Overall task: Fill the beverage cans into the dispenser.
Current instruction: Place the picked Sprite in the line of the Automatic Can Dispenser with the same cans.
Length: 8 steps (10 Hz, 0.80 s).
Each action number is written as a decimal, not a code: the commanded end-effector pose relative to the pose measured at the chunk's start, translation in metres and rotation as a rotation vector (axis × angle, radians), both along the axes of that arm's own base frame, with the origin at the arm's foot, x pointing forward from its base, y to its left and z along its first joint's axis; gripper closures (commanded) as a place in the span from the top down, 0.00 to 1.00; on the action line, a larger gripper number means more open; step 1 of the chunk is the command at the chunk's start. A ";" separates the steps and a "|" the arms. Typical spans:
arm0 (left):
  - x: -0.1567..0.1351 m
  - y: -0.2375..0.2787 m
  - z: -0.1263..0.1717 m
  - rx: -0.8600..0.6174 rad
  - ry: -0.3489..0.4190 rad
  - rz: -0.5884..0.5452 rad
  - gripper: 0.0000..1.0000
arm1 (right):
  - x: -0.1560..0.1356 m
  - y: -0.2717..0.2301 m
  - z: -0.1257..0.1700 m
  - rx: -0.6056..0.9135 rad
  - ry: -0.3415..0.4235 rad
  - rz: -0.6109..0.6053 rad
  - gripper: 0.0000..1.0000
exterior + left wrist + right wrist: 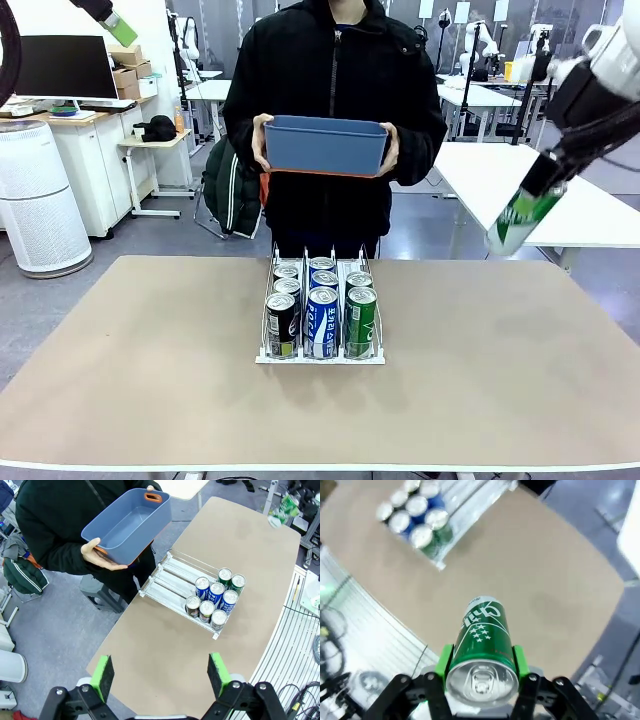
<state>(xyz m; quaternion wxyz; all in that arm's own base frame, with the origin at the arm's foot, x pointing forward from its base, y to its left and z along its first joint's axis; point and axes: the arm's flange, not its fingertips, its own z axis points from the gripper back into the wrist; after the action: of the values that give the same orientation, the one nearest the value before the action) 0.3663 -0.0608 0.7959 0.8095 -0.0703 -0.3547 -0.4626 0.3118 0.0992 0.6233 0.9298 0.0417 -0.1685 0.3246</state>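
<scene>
While nothing is being carried by it, the left gripper (160,677) is being held high over the near-left table edge, pads spread wide and empty. At table centre, the dispenser (320,355) is being loaded — eight beverage cans (322,322) are sitting in it: three in the left lane, three in the middle, two in the right. A blue bin (326,145) is being held by the person behind it, empty as seen from the left wrist. Off to the right, a green can (482,650) is being clamped by the right gripper (480,667), tilted, well above the table. Step in hand: the carry-over. Next — the can is probably being lined up with the right lane's rear opening, then released.
</scene>
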 end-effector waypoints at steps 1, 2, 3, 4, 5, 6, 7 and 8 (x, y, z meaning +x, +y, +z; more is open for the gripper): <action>-0.001 0.001 -0.001 0.000 0.000 -0.001 1.00 | 0.003 0.017 -0.025 0.095 0.197 0.068 0.58; -0.001 0.001 -0.001 0.000 0.000 -0.001 1.00 | 0.007 0.025 -0.036 0.091 0.227 0.092 0.58; -0.001 0.001 -0.001 0.000 0.000 -0.001 1.00 | 0.006 0.029 -0.043 0.044 0.220 0.102 0.58; -0.001 0.001 -0.001 0.000 0.000 -0.001 1.00 | -0.005 0.021 -0.037 0.051 0.172 0.079 0.58; -0.001 0.001 -0.001 0.000 0.000 -0.001 1.00 | -0.005 0.021 -0.037 0.051 0.172 0.079 0.58; -0.001 0.001 -0.001 0.000 0.000 -0.001 1.00 | -0.005 0.021 -0.037 0.051 0.172 0.079 0.58; -0.001 0.001 -0.001 0.000 0.000 -0.001 1.00 | -0.005 0.021 -0.037 0.051 0.172 0.079 0.58; -0.001 0.001 -0.001 0.000 0.000 -0.001 1.00 | -0.002 0.025 -0.043 0.053 0.198 0.090 0.58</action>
<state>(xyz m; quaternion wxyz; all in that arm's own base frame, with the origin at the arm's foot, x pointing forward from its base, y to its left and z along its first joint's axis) 0.3663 -0.0609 0.7959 0.8095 -0.0703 -0.3547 -0.4626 0.3067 0.1231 0.5838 0.9245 0.1038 -0.0876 0.3563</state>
